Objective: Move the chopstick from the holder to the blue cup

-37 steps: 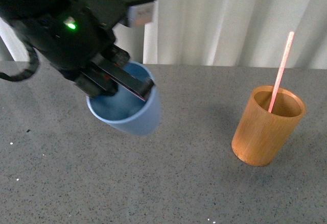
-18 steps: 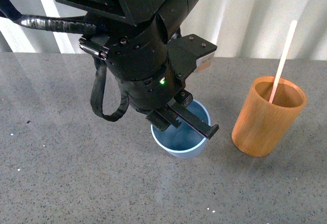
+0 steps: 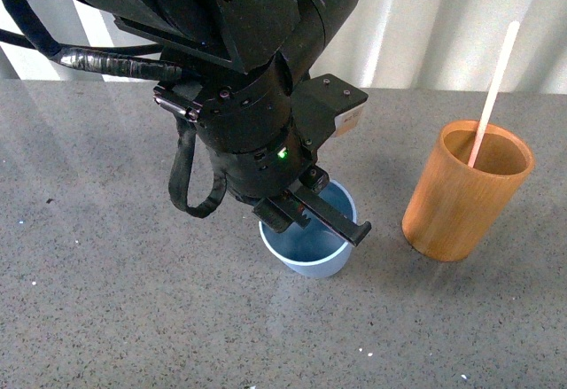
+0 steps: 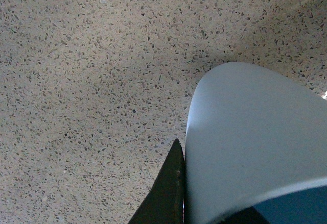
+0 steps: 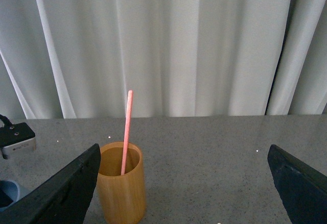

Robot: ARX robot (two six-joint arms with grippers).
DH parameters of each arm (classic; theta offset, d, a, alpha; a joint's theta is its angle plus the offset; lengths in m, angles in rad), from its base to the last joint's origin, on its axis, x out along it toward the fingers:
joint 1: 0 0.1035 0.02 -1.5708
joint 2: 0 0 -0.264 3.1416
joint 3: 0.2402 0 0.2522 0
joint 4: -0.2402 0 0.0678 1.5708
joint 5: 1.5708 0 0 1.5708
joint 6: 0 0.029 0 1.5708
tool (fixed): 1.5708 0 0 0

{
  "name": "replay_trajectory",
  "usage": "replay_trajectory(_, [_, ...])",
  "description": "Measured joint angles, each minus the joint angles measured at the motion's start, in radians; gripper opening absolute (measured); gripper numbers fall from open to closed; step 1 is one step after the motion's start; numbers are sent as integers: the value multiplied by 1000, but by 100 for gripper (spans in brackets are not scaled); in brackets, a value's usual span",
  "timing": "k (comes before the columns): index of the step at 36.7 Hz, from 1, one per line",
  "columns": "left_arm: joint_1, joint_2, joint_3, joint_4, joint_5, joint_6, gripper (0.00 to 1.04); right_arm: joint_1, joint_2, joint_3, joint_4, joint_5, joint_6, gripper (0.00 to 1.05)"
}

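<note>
— What's new nearest us?

— The cup (image 3: 310, 254), low in the centre of the front view. A second ago the left gripper (image 3: 306, 213) held it tilted in the upper left of the frame. Now it stands upright, on the table (image 3: 97, 309) or just above it; I can't tell which. Since half a second ago it has barely shifted.

— Is the gripper off it?

— No. It is clamped on the rim. One finger (image 3: 332, 214) lies across the mouth, and in the left wrist view the other finger (image 4: 166, 198) presses the cup's (image 4: 255, 142) outer wall.

— What does that mean for the task?

— I'd judge the cup has been brought within easy reach of the holder (image 3: 465, 196), which sits near it at mid-right with a gap between. The transfer itself isn't begun.

— The chopstick?

— The chopstick (image 3: 493, 88) leans in the holder, its top pointing to the upper right. Neither has moved across the three front views.

— And the right arm?

— The right gripper (image 5: 184, 150) is spread wide and empty, facing the holder (image 5: 121, 185) and chopstick (image 5: 126, 129) in the lower left of its view, with the curtain (image 5: 204, 45) behind. Its grasp probably comes next.
</note>
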Motion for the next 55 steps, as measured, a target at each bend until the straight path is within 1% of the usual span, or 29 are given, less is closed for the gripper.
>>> replay_trajectory(3, [0,0,2,-7,2,-7,4,0,0,0,0,0,0,95])
replay_trajectory(6, [0,0,5,-15,-3,-9,14,0,0,0,0,0,0,95])
replay_trajectory(9, [-3,0,16,-22,-8,-18,30,0,0,0,0,0,0,95])
replay_trajectory(13, [-5,0,31,-27,-10,-34,46,0,0,0,0,0,0,95])
replay_trajectory(15, [-8,0,36,-30,-10,-43,57,0,0,0,0,0,0,95])
replay_trajectory(18, [-12,0,37,-32,-10,-50,67,0,0,0,0,0,0,95])
replay_trajectory(19, [-14,0,37,-33,-10,-51,73,0,0,0,0,0,0,95])
replay_trajectory(21, [-15,0,37,-33,-10,-54,78,0,0,0,0,0,0,95])
replay_trajectory(24, [-17,-4,37,-33,-10,-55,94,0,0,0,0,0,0,95])
replay_trajectory(26, [-17,-7,37,-33,-10,-55,99,0,0,0,0,0,0,95])
replay_trajectory(27, [-17,-9,37,-33,-11,-55,100,0,0,0,0,0,0,95])
replay_trajectory(30, [-14,-16,37,-33,-11,-58,97,0,0,0,0,0,0,95])
replay_trajectory(38, [11,-62,37,-33,-21,-58,98,0,0,0,0,0,0,95])
replay_trajectory(45, [68,-122,37,-31,-35,-57,98,0,0,0,0,0,0,95])
replay_trajectory(48, [113,-178,23,-21,-33,-56,98,0,0,0,0,0,0,95])
replay_trajectory(52, [174,-273,-37,49,-26,-62,98,0,0,0,0,0,0,95])
replay_trajectory(55, [226,-377,-142,224,-69,-100,98,0,0,0,0,0,0,95])
